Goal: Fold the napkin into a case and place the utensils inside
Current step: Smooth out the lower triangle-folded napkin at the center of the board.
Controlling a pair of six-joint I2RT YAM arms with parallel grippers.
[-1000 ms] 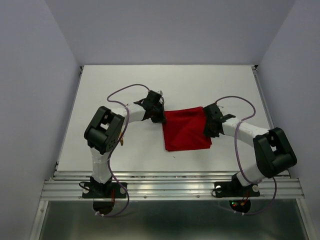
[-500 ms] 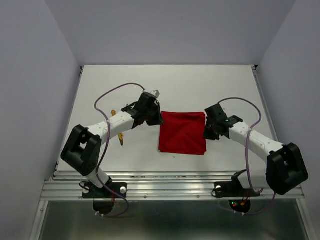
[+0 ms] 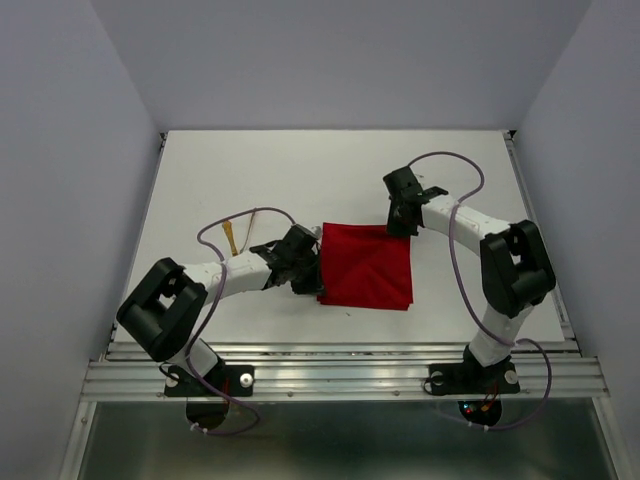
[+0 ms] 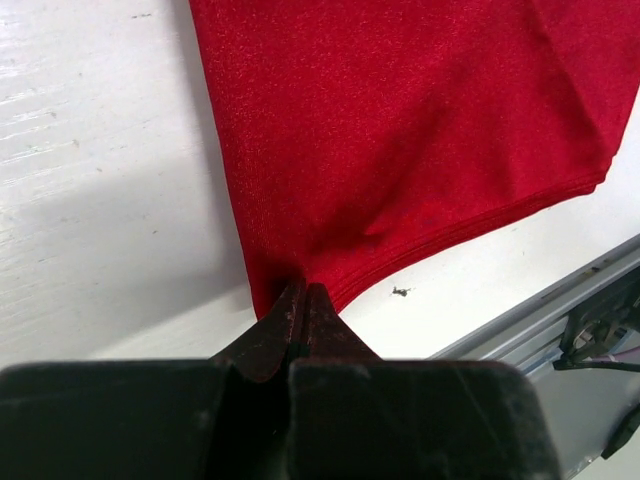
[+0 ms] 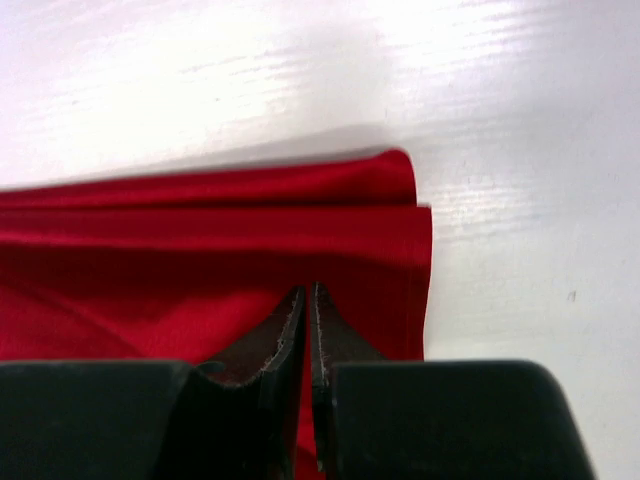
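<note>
White table (image 3: 200,180): bears all else. Red napkin (image 3: 365,265): folded to a rough square at mid-table. A second ago it lay skewed; now its edges run nearly square to the table's. My left gripper (image 3: 312,282): jaws pinched tight on the napkin's near-left corner, having come down from the far-left corner. My right gripper (image 3: 398,228): jaws all but closed, just over the layered cloth near the far-right corner, up from the right edge. Gold utensil (image 3: 231,238): on the table well left of the napkin, earlier hidden by my left arm.
</note>
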